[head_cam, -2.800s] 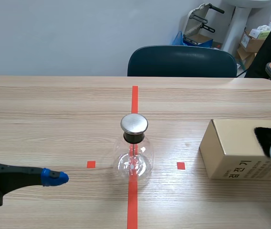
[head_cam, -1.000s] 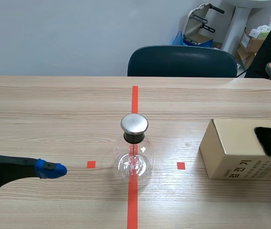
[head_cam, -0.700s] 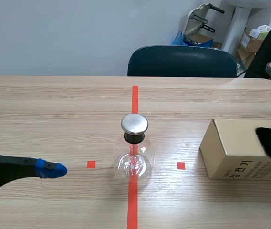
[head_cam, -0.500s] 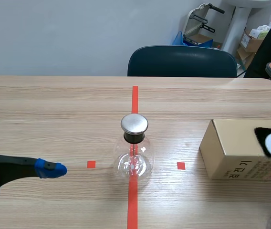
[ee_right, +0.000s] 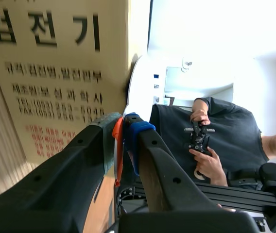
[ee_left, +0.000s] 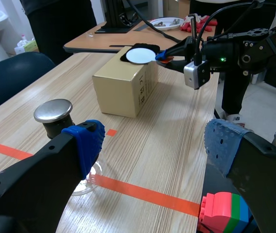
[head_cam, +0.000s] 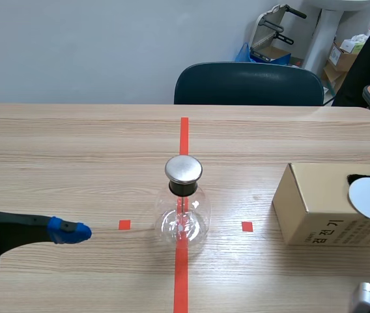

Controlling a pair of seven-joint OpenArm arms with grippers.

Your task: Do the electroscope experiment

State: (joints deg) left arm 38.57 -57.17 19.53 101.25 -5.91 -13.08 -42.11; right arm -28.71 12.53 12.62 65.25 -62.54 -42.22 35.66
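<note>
- Electroscope flask (head_cam: 182, 215) stands on surface (head_cam: 74, 150), metal cap (head_cam: 184, 169) exposed for contact.
- Right claw (ee_right: 120, 127) pinches white disc (head_cam: 369, 199) by orange handle (ee_right: 117, 150) above cardboard box (head_cam: 315, 208), presumably charging.
- Left claw (ee_left: 152, 141) spread, idle.

Clear glass flask (head_cam: 182, 222), brushed-metal cap (head_cam: 184, 169)

left arm (head_cam: 6, 236) is held low, pointed toward the middle | left end effector (ee_left: 152, 145) is seen with fingers spread wide, nothing between them | right arm (ee_left: 240, 51) is extended roughly level | right end effector (ee_right: 123, 127) is closed on the orange handle of a white disc (head_cam: 369, 199), pads pressed against it
</note>
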